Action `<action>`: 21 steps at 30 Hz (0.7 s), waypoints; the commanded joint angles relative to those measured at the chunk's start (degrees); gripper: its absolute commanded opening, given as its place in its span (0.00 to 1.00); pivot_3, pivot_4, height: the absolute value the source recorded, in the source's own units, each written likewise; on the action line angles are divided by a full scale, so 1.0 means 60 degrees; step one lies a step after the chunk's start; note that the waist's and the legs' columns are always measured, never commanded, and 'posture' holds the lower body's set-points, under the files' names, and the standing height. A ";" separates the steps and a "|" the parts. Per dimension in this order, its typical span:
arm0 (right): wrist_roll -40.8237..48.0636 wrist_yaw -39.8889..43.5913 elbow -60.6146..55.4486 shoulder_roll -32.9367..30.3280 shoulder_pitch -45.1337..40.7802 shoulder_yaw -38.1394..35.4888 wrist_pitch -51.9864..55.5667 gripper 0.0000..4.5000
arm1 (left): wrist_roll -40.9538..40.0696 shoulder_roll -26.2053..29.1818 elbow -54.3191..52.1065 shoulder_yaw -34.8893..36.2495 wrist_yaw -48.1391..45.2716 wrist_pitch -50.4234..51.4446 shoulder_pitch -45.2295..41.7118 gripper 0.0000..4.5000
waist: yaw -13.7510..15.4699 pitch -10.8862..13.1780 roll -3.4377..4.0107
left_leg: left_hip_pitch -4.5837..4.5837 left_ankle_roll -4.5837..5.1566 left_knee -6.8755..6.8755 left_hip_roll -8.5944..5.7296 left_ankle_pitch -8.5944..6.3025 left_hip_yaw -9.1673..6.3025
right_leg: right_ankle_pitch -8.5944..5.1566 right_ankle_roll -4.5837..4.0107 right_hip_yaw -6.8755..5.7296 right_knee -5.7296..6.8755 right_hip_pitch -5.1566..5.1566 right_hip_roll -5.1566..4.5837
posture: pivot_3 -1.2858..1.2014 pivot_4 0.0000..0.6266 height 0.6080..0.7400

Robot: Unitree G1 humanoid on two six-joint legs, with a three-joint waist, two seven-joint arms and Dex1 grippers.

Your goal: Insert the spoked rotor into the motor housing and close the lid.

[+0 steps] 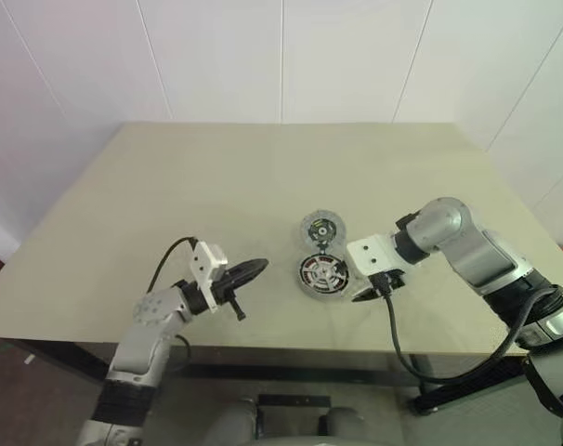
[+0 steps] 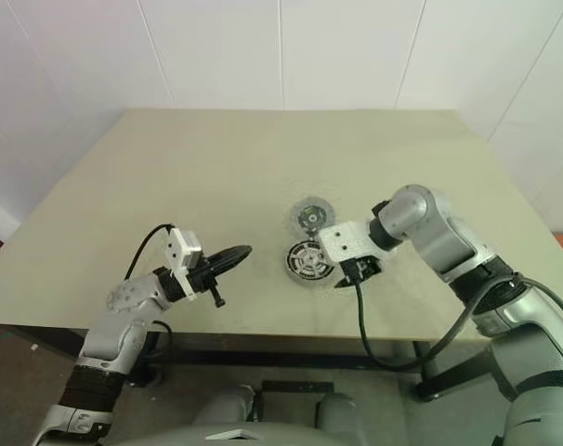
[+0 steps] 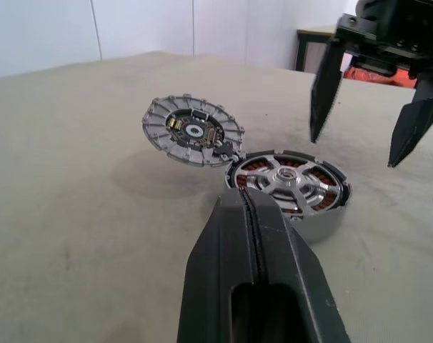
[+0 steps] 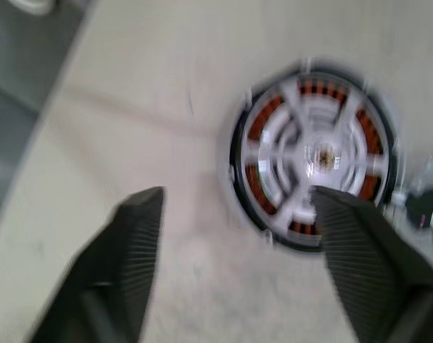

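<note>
- Rotor [image 3: 291, 180] is seen already seated in the housing [image 3: 324, 223], silver spokes over copper windings; the housing rests on the tabletop [image 1: 170, 195].
- Lid [image 3: 191, 132] lies tilted, its edge propped on the housing rim, so closing is judged as the remaining step.
- Right end effector [image 3: 366, 107] is spread wide and empty, poised above the housing.
- Left end effector [image 3: 254, 221] is clamped shut, nothing held, level beside the housing.
- Risk: the lid could be pushed off sideways instead of flipped if contacted low.
- Risk: the light housing could be dragged if unbraced.
- Count: one rotor, one housing, one lid, two end effectors.
</note>
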 commanded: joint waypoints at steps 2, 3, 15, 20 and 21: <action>-0.0628 -0.0330 0.0666 0.0295 -0.0451 -0.0065 -0.0779 1.00 | -0.0121 0.0070 -0.0042 0.0050 -0.0076 -0.0018 -0.0169 0.00 | -0.0004 0.0000 0.0000 | 0.0002 0.0000 0.0001 0.0000 0.0000 0.0001 | 0.0000 0.0000 0.0001 0.0002 0.0002 0.0000 | 0.52 0.00 1.00; -0.0719 -0.0359 0.0797 0.0348 -0.0435 -0.0054 -0.0898 1.00 | -0.0115 0.0074 -0.0019 0.0038 -0.0083 -0.0004 -0.0188 0.00 | -0.0002 0.0000 0.0000 | 0.0002 0.0001 0.0000 0.0000 0.0000 0.0001 | 0.0000 0.0000 0.0001 0.0003 0.0002 0.0001 | 0.52 0.00 1.00; -0.0990 -0.0417 0.0328 0.0638 -0.0241 -0.0217 -0.1270 1.00 | 0.0108 0.0084 0.0377 -0.0145 -0.0083 -0.0015 -0.0368 0.00 | 0.0001 -0.0001 0.0001 | 0.0006 0.0018 0.0002 0.0000 0.0012 -0.0001 | 0.0001 0.0000 0.0002 0.0014 0.0001 0.0003 | 0.52 0.00 1.00; -0.0935 -0.0268 -0.0820 0.0505 -0.0020 -0.0274 -0.1010 1.00 | 0.0213 0.0050 0.0576 -0.0235 -0.0107 -0.0023 -0.0513 0.00 | 0.0003 -0.0001 0.0001 | 0.0007 0.0018 0.0001 0.0000 0.0012 -0.0002 | 0.0001 0.0001 0.0002 0.0016 0.0000 0.0004 | 0.52 0.00 1.00; -0.0926 -0.0242 -0.0997 0.0478 0.0046 -0.0285 -0.0933 1.00 | 0.0222 0.0052 0.0629 -0.0245 -0.0115 -0.0030 -0.0547 0.00 | 0.0009 -0.0001 0.0001 | 0.0007 0.0018 0.0001 0.0000 0.0011 -0.0002 | 0.0001 0.0001 0.0002 0.0016 0.0001 0.0004 | 0.52 0.00 1.00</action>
